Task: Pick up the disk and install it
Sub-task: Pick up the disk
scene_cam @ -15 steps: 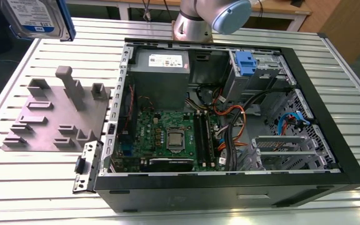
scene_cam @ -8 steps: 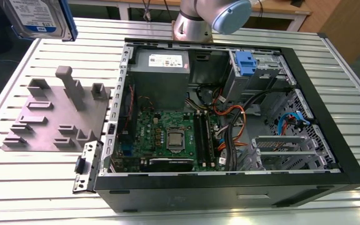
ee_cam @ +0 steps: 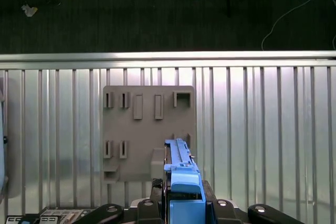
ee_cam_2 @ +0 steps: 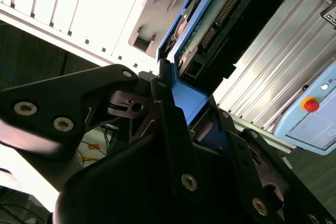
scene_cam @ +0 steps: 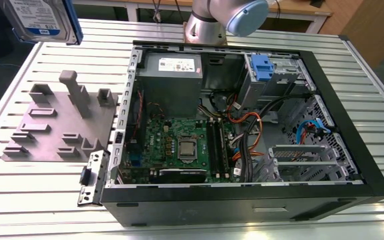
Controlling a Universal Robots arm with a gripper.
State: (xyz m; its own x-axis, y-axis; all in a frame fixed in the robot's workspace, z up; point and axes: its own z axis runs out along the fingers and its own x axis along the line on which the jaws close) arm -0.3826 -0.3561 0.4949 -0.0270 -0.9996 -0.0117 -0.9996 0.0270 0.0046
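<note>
The disk [scene_cam: 40, 19], silver with a white-and-blue label and a blue carrier, hangs high above the table at the exterior view's far upper left, over the grey fixture plate [scene_cam: 58, 122]. In the first wrist view the disk [ee_cam: 181, 174] shows edge-on, its blue carrier clamped between the black fingers of my gripper [ee_cam: 181, 203]. The second wrist view shows the disk's [ee_cam_2: 210, 19] green circuit side and connector, with my gripper [ee_cam_2: 184, 108] shut on the blue carrier's end.
An open computer case [scene_cam: 372, 165] lies on the slatted metal table [scene_cam: 379, 80], with a motherboard, a grey power supply [scene_cam: 170, 75] and a silver drive cage with a blue latch [scene_cam: 262, 67]. A pendant with a red button [ee_cam_2: 311, 104] lies on the table's edge.
</note>
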